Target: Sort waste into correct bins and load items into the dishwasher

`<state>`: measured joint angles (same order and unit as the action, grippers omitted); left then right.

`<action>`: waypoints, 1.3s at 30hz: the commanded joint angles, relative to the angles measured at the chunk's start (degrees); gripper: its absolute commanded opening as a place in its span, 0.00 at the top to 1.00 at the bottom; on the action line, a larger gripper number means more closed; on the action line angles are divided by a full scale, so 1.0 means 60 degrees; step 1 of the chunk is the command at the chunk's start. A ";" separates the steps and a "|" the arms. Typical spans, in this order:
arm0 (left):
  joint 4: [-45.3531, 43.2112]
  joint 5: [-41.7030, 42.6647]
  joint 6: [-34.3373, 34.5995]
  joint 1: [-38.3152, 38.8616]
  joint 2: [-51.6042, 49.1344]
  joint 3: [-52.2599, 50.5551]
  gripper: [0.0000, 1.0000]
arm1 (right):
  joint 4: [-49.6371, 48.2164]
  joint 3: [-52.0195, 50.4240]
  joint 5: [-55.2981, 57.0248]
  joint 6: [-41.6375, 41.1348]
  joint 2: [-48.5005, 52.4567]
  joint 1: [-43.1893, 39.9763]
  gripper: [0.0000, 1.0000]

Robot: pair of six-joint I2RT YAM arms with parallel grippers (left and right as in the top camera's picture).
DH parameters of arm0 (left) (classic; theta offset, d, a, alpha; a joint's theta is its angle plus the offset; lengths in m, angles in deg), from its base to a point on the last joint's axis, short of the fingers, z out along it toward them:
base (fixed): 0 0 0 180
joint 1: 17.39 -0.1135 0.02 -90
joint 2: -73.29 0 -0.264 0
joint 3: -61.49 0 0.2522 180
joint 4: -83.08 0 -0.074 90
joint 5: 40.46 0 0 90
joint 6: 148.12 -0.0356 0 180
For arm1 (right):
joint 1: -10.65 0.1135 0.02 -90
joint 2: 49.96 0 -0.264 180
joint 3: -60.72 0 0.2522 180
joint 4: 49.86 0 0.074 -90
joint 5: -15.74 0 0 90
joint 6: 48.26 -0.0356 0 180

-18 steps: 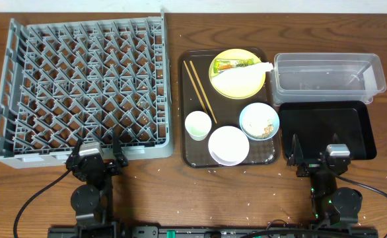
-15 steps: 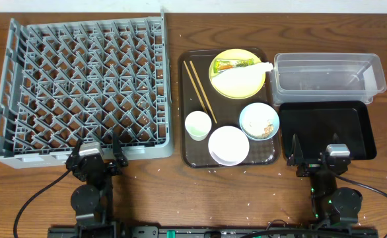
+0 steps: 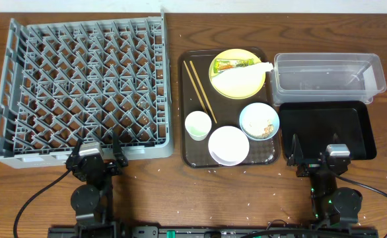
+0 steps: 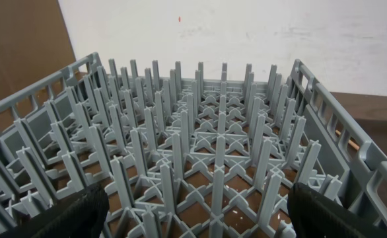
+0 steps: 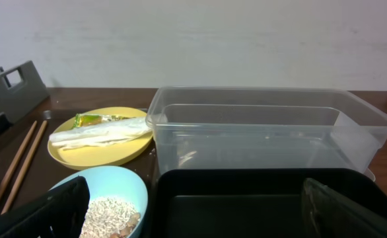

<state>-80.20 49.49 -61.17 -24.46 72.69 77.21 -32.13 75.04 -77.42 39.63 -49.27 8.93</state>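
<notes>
The grey dish rack (image 3: 88, 86) fills the left of the table and the left wrist view (image 4: 200, 152). The yellow plate (image 3: 238, 74) holds the green-and-yellow wrapper (image 3: 241, 64), which also shows in the right wrist view (image 5: 104, 130). The chopsticks (image 3: 200, 92), small white cup (image 3: 197, 125), white bowl (image 3: 228, 145) and light blue bowl (image 3: 259, 121) with rice crumbs (image 5: 107, 215) sit on the brown tray. The clear tub (image 3: 327, 76) and black tray (image 3: 325, 129) lie at the right. My left gripper (image 3: 96, 157) and right gripper (image 3: 314, 158) are open and empty near the table's front edge.
The brown serving tray (image 3: 189, 112) stands between the rack and the bins. Small white crumbs are scattered on the wooden table in front of it. A white wall stands behind the table.
</notes>
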 commanded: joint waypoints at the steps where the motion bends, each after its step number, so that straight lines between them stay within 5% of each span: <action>1: 0.0193 -0.0138 -0.0062 -0.0051 0.0058 -0.0288 0.12 | 0.0011 -0.0040 0.0055 0.0007 -0.0033 0.0211 0.01; 32: 0.0189 -0.0138 -0.0062 -0.0051 0.0058 -0.0288 0.12 | -0.0113 -0.0040 0.0051 0.0004 -0.0033 0.0211 0.01; 39: 0.0189 -0.0138 -0.0062 -0.0051 0.0062 -0.0288 0.12 | -0.0976 0.0047 -0.1596 -0.0437 -0.0033 0.0211 0.01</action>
<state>-80.20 49.49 -61.17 -24.46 72.69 77.21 -37.33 74.95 -81.46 39.07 -49.27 8.93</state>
